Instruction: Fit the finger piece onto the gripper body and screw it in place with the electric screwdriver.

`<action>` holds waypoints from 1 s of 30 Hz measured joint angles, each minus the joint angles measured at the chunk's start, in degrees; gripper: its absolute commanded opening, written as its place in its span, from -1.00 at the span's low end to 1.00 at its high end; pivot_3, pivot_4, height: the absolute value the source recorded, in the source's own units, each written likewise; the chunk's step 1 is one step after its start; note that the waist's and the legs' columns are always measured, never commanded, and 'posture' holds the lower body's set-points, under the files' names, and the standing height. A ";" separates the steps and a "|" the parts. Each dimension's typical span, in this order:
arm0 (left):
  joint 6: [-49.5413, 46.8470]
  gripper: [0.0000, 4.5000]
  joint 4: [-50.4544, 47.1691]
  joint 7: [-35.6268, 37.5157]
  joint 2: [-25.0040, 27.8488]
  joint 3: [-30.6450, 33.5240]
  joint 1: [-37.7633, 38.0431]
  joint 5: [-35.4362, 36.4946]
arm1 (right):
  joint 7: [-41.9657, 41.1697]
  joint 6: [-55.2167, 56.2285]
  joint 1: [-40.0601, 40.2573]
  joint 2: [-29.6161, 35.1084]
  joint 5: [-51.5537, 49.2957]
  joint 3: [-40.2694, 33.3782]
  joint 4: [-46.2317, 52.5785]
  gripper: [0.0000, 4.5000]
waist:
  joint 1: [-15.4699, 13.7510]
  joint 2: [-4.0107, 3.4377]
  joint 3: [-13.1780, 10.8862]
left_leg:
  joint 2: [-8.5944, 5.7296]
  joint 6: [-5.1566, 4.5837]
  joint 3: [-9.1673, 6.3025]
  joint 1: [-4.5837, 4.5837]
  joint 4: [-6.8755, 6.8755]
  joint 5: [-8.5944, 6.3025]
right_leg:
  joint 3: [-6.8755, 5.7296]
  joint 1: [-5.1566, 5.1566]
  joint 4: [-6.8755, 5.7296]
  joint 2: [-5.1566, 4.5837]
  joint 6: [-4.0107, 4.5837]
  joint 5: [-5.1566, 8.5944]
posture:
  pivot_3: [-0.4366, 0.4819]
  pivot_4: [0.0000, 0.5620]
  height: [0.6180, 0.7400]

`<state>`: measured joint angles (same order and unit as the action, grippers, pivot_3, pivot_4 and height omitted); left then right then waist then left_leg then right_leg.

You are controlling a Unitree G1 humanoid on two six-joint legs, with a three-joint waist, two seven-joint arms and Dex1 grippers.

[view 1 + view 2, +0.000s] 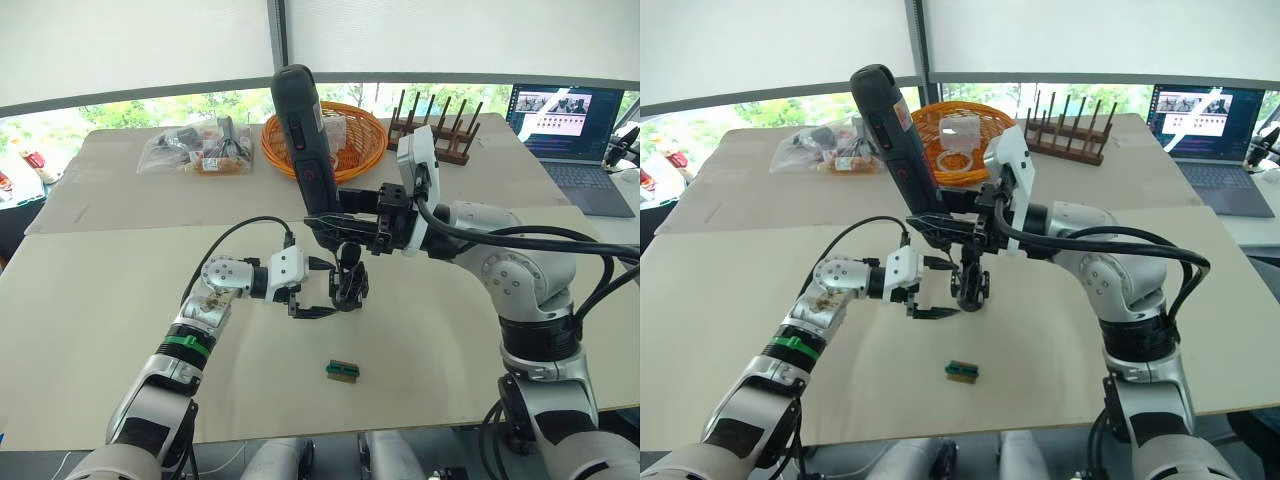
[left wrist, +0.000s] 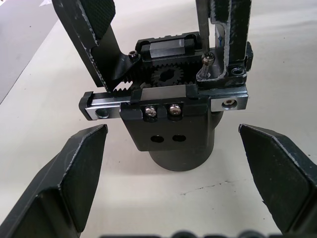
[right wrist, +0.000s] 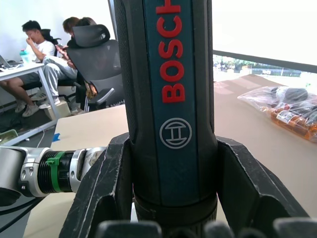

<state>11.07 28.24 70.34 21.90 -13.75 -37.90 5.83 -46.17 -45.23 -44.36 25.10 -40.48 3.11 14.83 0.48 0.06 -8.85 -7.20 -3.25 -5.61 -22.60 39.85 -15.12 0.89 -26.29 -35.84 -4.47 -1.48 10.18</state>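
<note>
Fingers of the right gripper [image 3: 168,198] are clamped on the lower barrel of the electric screwdriver [image 1: 303,130], one pad pressed against each side of it. The tool stands nearly upright, leaning a little, with its thin metal bit pointing down into the top of the gripper body [image 2: 173,124]. In the left wrist view the bit meets a screw head on the upper plate of that body.

The gripper body stands on its round base on the tabletop [image 1: 120,280], near the middle. The finger piece [image 2: 91,39] rises from its top, seated on the toothed rail.

The left gripper [image 1: 312,305] sits low beside the gripper body with its fingers [image 2: 74,168] spread wide, one on each side of the round base, touching nothing.

A small green-and-brown block [image 1: 343,370] lies on the tabletop, nearer the robot and apart from both grippers.
</note>
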 measured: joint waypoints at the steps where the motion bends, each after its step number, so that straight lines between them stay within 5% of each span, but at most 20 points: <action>1: 0.00 1.00 0.00 -0.02 -0.04 0.00 0.00 0.00 | -0.02 0.00 0.00 0.02 0.04 0.00 0.00 -0.13 | 0.00 0.00 0.00 | 0.00 0.00 0.00 0.00 0.00 0.00 | 0.00 0.00 0.01 0.00 0.00 0.00 | -0.05 -0.47 1.00; 30: 0.31 1.00 1.12 -1.07 -1.17 -0.12 0.00 -0.58 | 0.73 0.09 2.39 -1.20 0.98 -0.14 0.65 -0.13 | 0.12 0.00 0.00 | -0.01 0.00 0.00 0.00 0.00 0.00 | 0.00 0.00 0.00 0.00 0.00 0.00 | -0.05 -0.47 1.00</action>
<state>11.38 29.37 69.28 20.73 -13.87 -37.90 5.26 -45.45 -45.14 -41.97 23.90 -39.50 2.97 15.48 0.60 0.06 -8.85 -7.20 -3.25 -5.61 -22.60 39.85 -15.12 0.89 -26.29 -35.84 -4.47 -1.48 10.18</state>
